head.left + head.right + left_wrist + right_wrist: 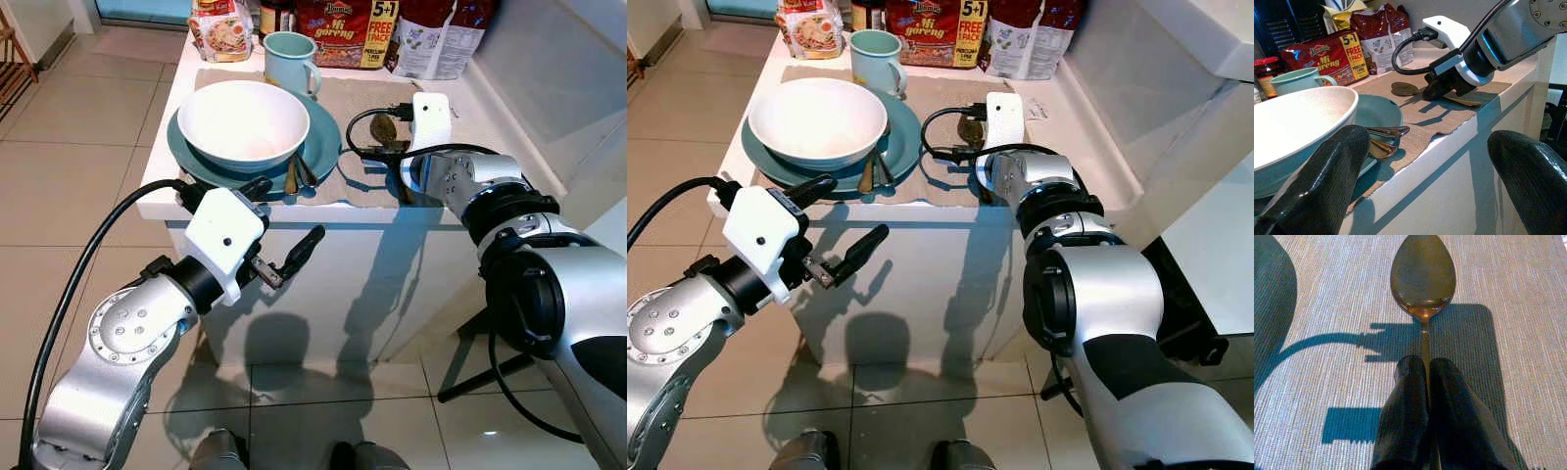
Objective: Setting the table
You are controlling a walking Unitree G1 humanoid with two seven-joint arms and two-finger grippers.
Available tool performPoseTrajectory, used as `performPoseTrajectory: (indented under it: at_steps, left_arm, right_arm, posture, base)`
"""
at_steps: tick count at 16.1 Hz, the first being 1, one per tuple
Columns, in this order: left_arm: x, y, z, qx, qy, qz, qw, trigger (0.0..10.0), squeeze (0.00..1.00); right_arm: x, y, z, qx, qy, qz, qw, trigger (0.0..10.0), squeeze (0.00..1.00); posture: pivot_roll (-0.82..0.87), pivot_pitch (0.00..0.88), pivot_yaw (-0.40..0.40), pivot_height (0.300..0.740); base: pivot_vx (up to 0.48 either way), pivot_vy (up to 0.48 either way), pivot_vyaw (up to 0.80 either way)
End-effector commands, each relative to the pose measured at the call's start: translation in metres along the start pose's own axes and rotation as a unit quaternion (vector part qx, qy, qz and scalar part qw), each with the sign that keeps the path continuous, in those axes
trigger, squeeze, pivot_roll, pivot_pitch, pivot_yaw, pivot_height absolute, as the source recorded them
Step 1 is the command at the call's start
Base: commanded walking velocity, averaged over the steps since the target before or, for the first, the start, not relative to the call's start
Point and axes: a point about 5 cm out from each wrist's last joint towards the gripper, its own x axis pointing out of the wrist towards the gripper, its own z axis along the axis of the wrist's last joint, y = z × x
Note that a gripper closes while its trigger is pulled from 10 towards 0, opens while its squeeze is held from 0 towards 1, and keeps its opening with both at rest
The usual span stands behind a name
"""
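A white bowl (pixel 243 122) sits in a teal plate (pixel 324 145) on a beige placemat (pixel 359 99) on the white counter. Two pieces of cutlery (pixel 297 174) lean on the plate's near rim. To the plate's right a dark spoon (pixel 1422 276) lies flat on the mat, bowl end pointing away from me. My right gripper (pixel 1422 366) is shut on its handle, low against the mat. My left gripper (pixel 282 217) hangs open in front of the counter's near edge, just below the plate, holding nothing.
A pale green mug (pixel 289 59) stands behind the plate. Noodle packs and bags (pixel 345 29) line the counter's back. A raised white ledge (pixel 549 69) borders the right side. The counter edge (pixel 323 213) drops to tiled floor (pixel 69 186); a wooden rack (pixel 10 59) stands far left.
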Motion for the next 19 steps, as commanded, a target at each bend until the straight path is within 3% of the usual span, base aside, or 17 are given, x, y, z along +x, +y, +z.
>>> performPoseTrajectory:
  at_steps: [1,6,9,10,11,12,14,15,16,17,19]
  left_arm:
    - [0.003,-0.001,0.002,0.001,-0.006,-0.008,1.0,10.0,0.0]
    - [0.007,0.004,0.001,0.01,-0.006,-0.003,1.0,10.0,0.0]
    - [0.005,0.013,0.0,0.017,-0.003,0.03,0.999,10.0,0.0]
    - [0.005,0.015,-0.003,0.013,-0.004,0.046,0.999,10.0,0.0]
    - [0.007,0.019,-0.006,0.005,-0.008,0.078,0.997,10.0,0.0]
    - [0.008,0.02,-0.007,0.004,-0.009,0.087,0.996,10.0,0.0]
    - [0.008,0.018,-0.007,-0.017,-0.017,0.099,0.995,10.0,0.0]
    - [0.006,0.011,-0.008,-0.042,-0.024,0.096,0.994,10.0,0.0]
    - [0.002,0.006,-0.01,-0.05,-0.024,0.105,0.993,10.0,0.0]
    - [0.0,0.005,-0.011,-0.051,-0.022,0.11,0.992,10.0,0.0]
    - [-0.004,0.0,-0.019,-0.065,-0.012,0.128,0.99,10.0,0.0]
  right_arm:
    - [-0.002,-0.002,0.004,0.007,0.001,-0.002,1.0,0.0,0.0]
    - [-0.004,-0.008,0.012,0.038,-0.028,-0.006,0.999,0.0,0.0]
    - [-0.015,-0.019,0.045,0.07,-0.115,0.022,0.991,0.0,0.0]
    - [-0.02,-0.024,0.054,0.056,-0.161,0.046,0.984,0.0,0.0]
    - [-0.028,-0.027,0.058,0.021,-0.227,0.092,0.969,0.0,0.0]
    - [-0.031,-0.028,0.056,0.012,-0.235,0.097,0.967,0.0,0.0]
    - [-0.051,-0.034,0.043,-0.001,-0.298,0.139,0.945,0.0,0.0]
    - [-0.081,-0.043,0.023,-0.008,-0.338,0.171,0.925,4.3,0.0]
    - [-0.108,-0.044,0.002,-0.043,-0.363,0.187,0.912,10.0,0.0]
    - [-0.118,-0.043,-0.005,-0.058,-0.371,0.191,0.907,10.0,0.0]
    - [-0.14,-0.033,-0.043,-0.091,-0.371,0.206,0.901,10.0,0.0]
  posture:
    - [0.09,0.12,-0.138,0.74]
    - [0.1,0.098,-0.138,0.74]
    - [0.08,0.076,-0.131,0.74]
    - [0.07,0.062,-0.127,0.74]
    - [0.05,0.044,-0.12,0.74]
    - [0.05,0.044,-0.12,0.74]
    - [0.04,0.035,-0.11,0.74]
    - [0.04,0.024,-0.115,0.74]
    - [0.03,0.016,-0.111,0.74]
    - [0.02,0.014,-0.11,0.74]
    - [0.01,0.003,-0.104,0.74]
  base:
    - [0.0,0.0,0.0]
    - [0.0,0.0,0.0]
    - [0.0,0.0,0.0]
    - [0.0,0.0,0.0]
    - [0.0,0.0,0.0]
    - [0.0,0.0,0.0]
    - [0.0,0.0,0.0]
    - [0.0,0.0,0.0]
    - [0.0,0.0,0.0]
    - [0.0,0.0,0.0]
    - [0.0,-0.379,0.0]
